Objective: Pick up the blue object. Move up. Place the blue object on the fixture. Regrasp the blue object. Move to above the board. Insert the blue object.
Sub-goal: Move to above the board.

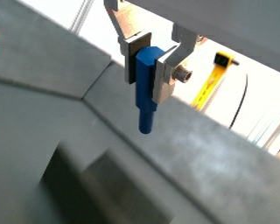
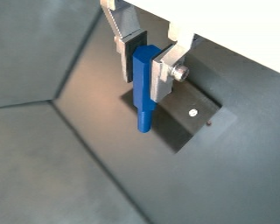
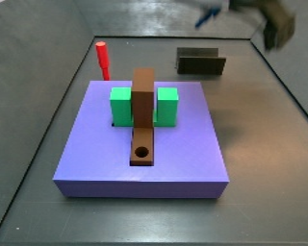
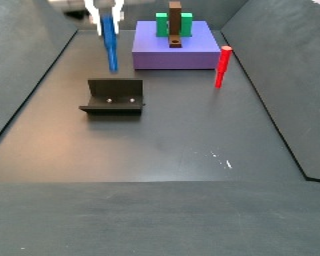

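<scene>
My gripper is shut on the blue object, a slim dark-blue peg that hangs upright from the fingers in both wrist views. In a side view the gripper holds the peg in the air just behind and above the fixture. The fixture's dark plate shows right under the peg. The board lies flat with its brown bar, round hole and two green blocks. In that side view the gripper is blurred near the fixture.
A red upright peg stands on the floor beside the board, also seen in a side view. Dark sloped walls enclose the floor. A yellow strip lies outside the wall.
</scene>
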